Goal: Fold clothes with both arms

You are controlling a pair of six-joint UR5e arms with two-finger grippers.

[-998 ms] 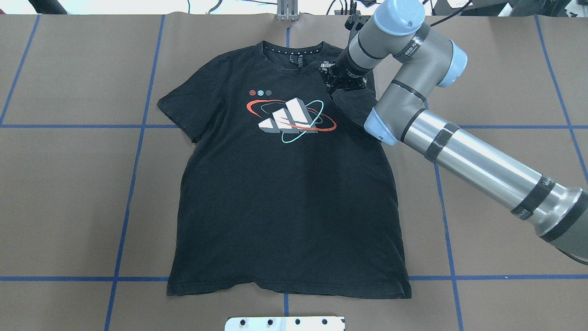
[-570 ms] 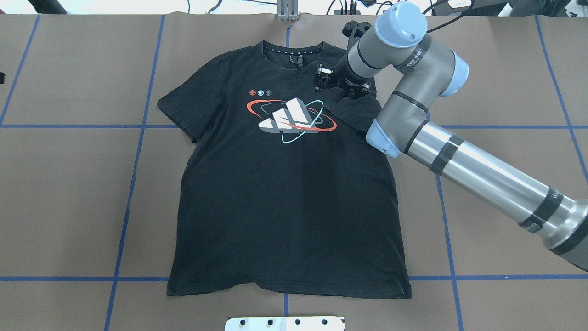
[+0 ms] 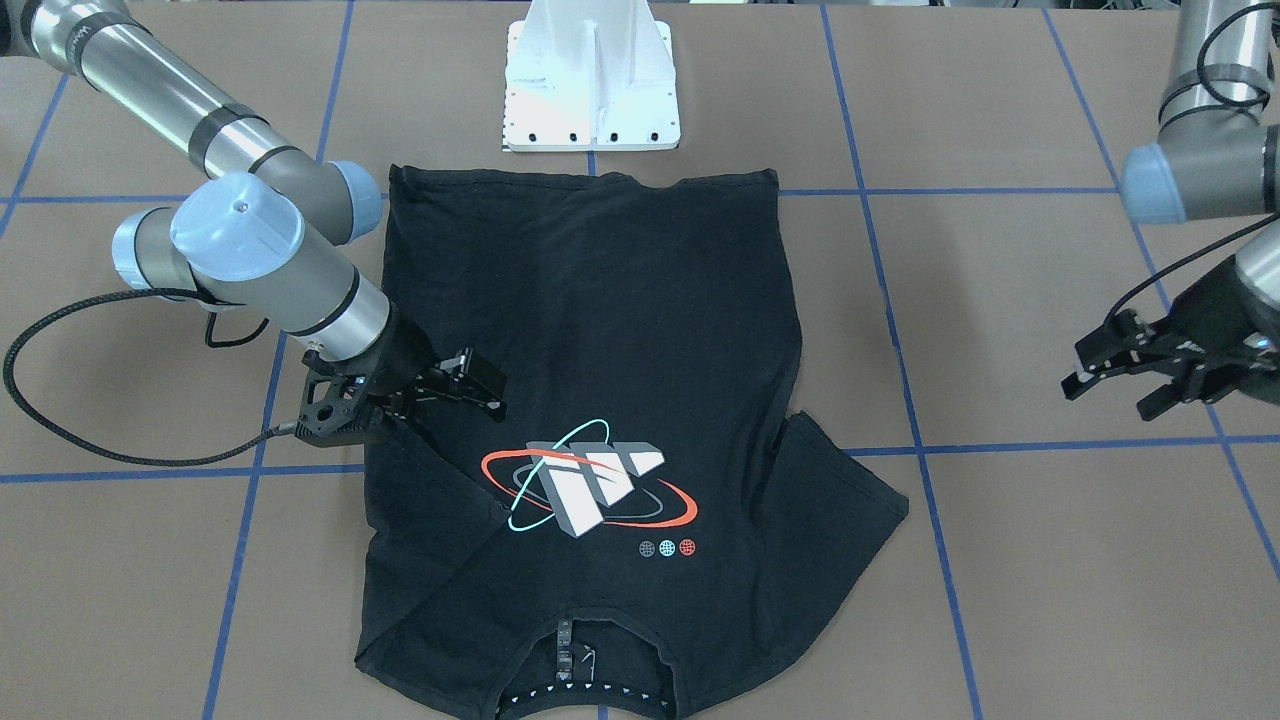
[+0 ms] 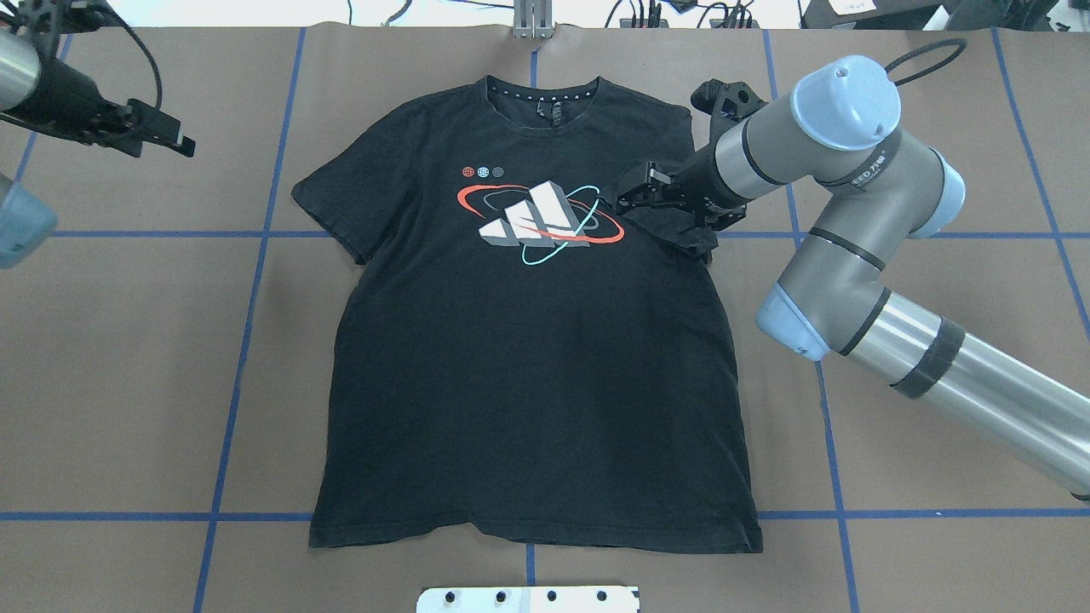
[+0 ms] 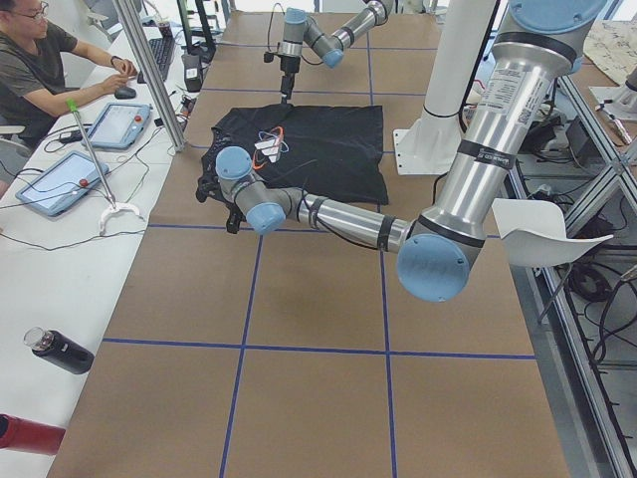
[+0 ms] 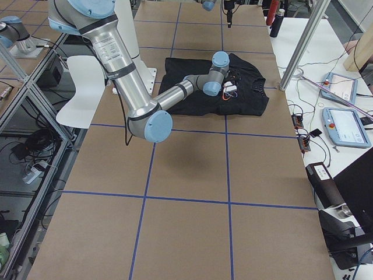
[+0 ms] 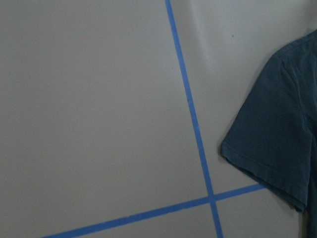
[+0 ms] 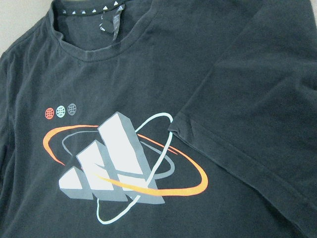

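A black T-shirt (image 4: 528, 383) lies flat, front up, collar at the far edge, with a white-grey block graphic (image 4: 536, 220) ringed in red and cyan. Its right sleeve (image 4: 656, 223) is folded inward, and the cuff edge touches the graphic in the right wrist view (image 8: 257, 109). My right gripper (image 4: 634, 194) hovers over that folded sleeve, open and empty; it also shows in the front view (image 3: 485, 390). My left gripper (image 4: 174, 140) is open and empty above bare table, well left of the left sleeve (image 7: 277, 129).
The white pedestal base (image 3: 592, 80) stands at the shirt's hem side. Blue tape lines (image 4: 247, 298) grid the brown table. In the left side view an operator (image 5: 40, 60) sits at a side bench with tablets, and a dark bottle (image 5: 60, 351) lies nearby.
My right gripper has drawn back right and toward the robot from near the collar, leaving the sleeve folded on the chest. My left arm has come into the overhead view at the upper left.
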